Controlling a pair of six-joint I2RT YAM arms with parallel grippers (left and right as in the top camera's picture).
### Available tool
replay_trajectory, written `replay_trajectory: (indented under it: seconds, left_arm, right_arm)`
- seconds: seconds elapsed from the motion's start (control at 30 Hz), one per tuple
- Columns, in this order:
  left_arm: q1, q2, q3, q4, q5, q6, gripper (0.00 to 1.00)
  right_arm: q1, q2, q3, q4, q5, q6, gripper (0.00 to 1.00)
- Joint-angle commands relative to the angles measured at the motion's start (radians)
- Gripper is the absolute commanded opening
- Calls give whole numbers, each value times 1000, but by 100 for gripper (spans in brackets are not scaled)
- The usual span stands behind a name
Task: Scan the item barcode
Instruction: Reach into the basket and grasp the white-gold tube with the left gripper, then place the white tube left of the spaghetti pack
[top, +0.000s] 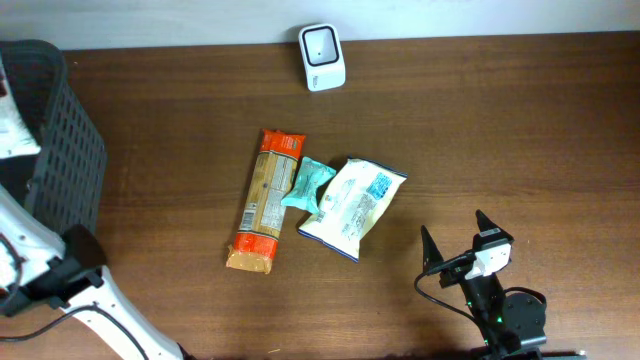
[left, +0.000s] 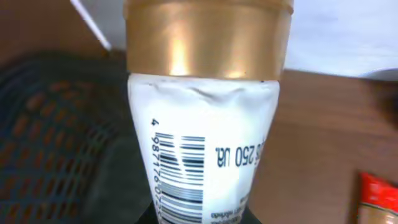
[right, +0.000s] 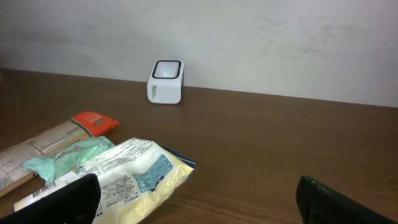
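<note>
Left hand: grip itself hidden; I think it's clenched on the dented white tube (left: 205, 124), which has a glossy gold cap (left: 208, 37).
Right hand (right: 198, 202): released, spread wide.
Counter (top: 500, 120): dark woodgrain.

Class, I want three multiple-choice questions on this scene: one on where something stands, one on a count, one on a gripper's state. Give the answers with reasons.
1. Where is the barcode scanner?
A. in the basket
B. near the table's far edge, beyond the packets
C. under the right gripper

2. How many packets lie mid-table?
A. one
B. three
C. five

3. The right gripper is:
A. open, empty
B. shut on a packet
C. shut on the scanner

Answers:
1 B: it stands alone past the packets.
2 B: orange packet, teal packet, white bag.
3 A: its fingers are spread over bare wood.
</note>
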Motion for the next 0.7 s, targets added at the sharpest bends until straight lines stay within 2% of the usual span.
replay_trajectory:
  seconds: [0.0, 0.1, 0.27, 0.5, 0.67]
  left_arm:
    - [-59, -127, 32, -58, -15, -44, 0]
    - [-101, -164, 21, -85, -12, -138, 0]
    - [-230, -183, -36, -85, 15, -167, 0]
    - [-452, -248, -519, -82, -126, -186, 0]
    - [-522, -246, -901, 112, -130, -218, 0]
  right_arm:
    - [-8, -6, -5, -4, 5, 3, 99]
    - [-8, -6, -5, -4, 5, 3, 99]
    - [-8, -6, -5, -4, 5, 3, 99]
    - [-8, -6, -5, -4, 5, 3, 99]
    - [-8, -6, -5, -4, 5, 3, 99]
